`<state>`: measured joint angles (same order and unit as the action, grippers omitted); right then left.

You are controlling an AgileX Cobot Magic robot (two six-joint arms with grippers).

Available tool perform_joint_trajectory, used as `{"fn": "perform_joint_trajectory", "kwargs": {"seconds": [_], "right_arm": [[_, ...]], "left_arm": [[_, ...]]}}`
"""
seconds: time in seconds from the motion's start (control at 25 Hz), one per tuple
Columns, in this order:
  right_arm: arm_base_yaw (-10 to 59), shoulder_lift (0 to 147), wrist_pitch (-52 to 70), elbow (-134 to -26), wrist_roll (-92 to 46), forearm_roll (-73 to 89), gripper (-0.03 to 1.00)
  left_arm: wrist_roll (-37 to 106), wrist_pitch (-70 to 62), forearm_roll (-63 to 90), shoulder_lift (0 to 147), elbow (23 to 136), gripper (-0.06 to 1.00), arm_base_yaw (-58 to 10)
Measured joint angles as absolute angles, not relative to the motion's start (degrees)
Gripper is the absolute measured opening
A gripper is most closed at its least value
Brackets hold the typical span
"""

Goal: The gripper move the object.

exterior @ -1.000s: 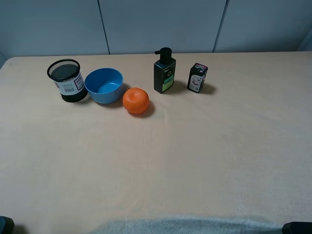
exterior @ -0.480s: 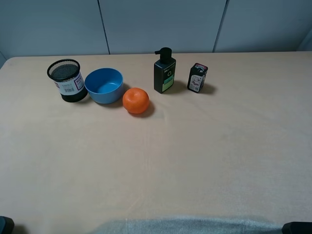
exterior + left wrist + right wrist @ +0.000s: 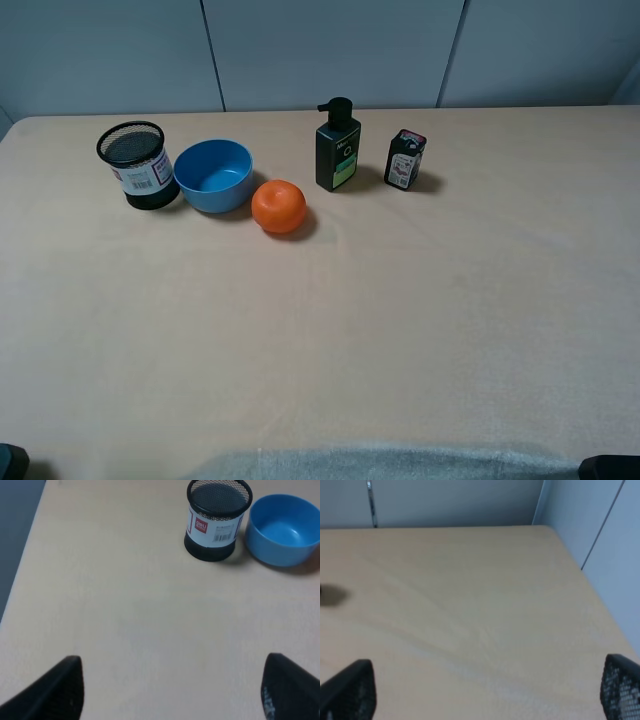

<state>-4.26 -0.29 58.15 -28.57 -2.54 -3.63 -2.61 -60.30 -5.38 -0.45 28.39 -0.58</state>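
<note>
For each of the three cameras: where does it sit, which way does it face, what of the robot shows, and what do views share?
Exterior high: mounted high, looking down the table at the orange fruit; no gripper visible.
Left wrist: low over the table, facing the mesh cup and blue bowl; open left gripper.
Right wrist: faces a bare table corner; open right gripper.
Shared: cup and bowl, exterior and left wrist.

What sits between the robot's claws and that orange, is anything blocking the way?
Nothing visible does. The orange sits beside the blue bowl, with bare table stretching from it to the near edge where both arms wait. The left gripper and right gripper are open, holding nothing.
</note>
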Motion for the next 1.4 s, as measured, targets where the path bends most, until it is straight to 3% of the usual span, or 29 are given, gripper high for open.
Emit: {"fn": "perform_joint_trajectory", "kwargs": {"seconds": [1.4], "right_arm": [[-2.9,-0.3,58.6,-28.5,-2.6,-3.6,0.68]], "left_arm": [[-2.6,-60.3,-5.4,-0.5,28.4,0.79,-0.6]]}}
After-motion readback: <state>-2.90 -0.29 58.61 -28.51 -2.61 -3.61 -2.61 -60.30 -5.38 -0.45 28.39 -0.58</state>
